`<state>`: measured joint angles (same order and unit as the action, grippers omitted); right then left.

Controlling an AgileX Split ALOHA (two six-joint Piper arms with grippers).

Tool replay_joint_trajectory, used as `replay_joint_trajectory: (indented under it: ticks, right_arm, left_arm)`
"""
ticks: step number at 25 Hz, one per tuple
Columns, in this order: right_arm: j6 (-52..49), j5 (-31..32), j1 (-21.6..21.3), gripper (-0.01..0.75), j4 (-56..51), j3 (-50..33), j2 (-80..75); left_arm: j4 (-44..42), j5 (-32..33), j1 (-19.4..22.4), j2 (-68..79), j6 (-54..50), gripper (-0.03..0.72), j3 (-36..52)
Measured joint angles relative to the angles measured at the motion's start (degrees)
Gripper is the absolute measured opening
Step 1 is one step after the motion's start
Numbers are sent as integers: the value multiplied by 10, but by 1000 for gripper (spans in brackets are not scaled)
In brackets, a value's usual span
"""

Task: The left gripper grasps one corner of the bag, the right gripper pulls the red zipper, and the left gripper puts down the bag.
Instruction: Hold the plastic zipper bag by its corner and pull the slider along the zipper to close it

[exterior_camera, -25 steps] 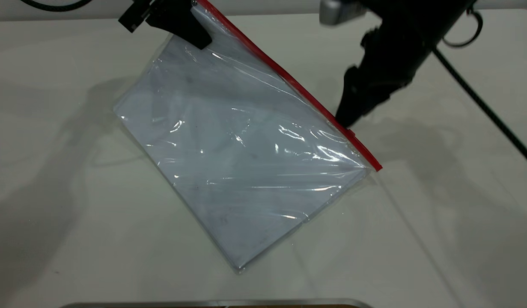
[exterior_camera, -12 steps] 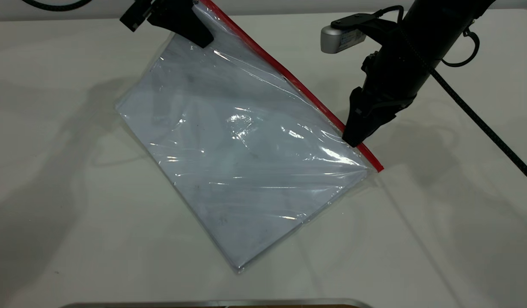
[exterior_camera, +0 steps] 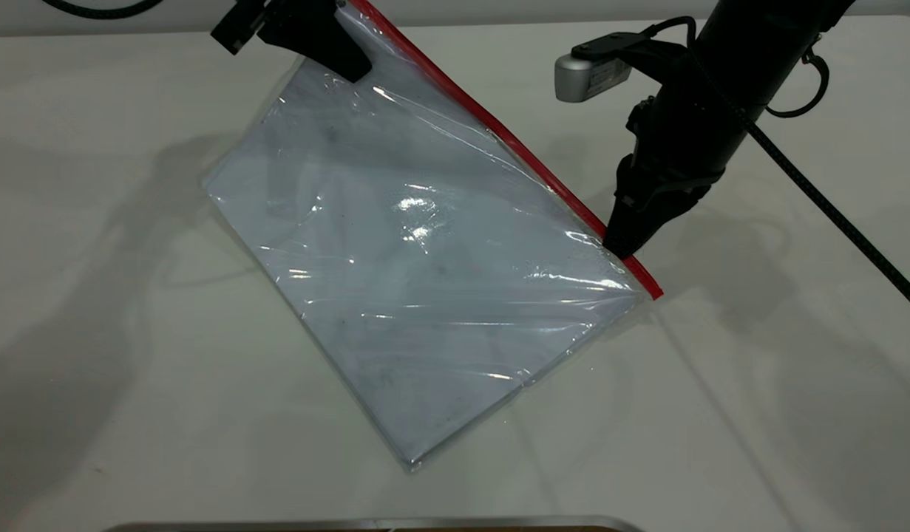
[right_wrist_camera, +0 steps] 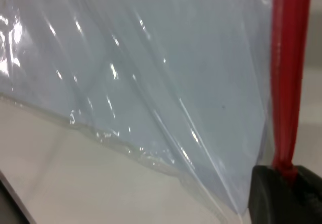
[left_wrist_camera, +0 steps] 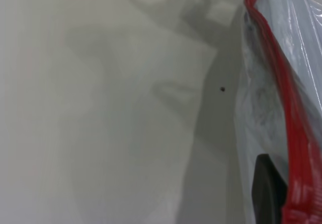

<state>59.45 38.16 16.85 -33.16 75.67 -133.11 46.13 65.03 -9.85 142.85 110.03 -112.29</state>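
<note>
The bag [exterior_camera: 425, 281], a clear pouch with a pale sheet inside, hangs tilted with its lower edge resting on the white table [exterior_camera: 129, 332]. My left gripper [exterior_camera: 347, 66] is shut on the corner of the bag [exterior_camera: 360, 9] at the upper end of the red strip, holding it off the table. The red zipper [exterior_camera: 528, 159] runs down the pouch's upper right edge. My right gripper [exterior_camera: 621, 250] is shut on the red zipper close to its lower end. In the right wrist view the black fingers [right_wrist_camera: 274, 191] pinch the red strip [right_wrist_camera: 287, 73]. The left wrist view shows one black jaw beside the red strip [left_wrist_camera: 292, 118].
A black cable [exterior_camera: 832, 203] trails from the right arm across the table's right side. A metal edge [exterior_camera: 373, 523] lies along the near border of the table. Bare tabletop surrounds the pouch on the left and in front.
My right gripper has come down and closed on the red zipper near its lower right end. The left gripper has held the corner in place.
</note>
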Motion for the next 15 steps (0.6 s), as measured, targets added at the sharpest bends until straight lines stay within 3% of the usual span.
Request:
replay_joint_trajectory:
  ticks: [15]
  right_arm:
    - [-122, 44, 0, 41, 143, 1, 0]
  left_arm:
    - [7, -15, -1, 0, -24, 53, 0]
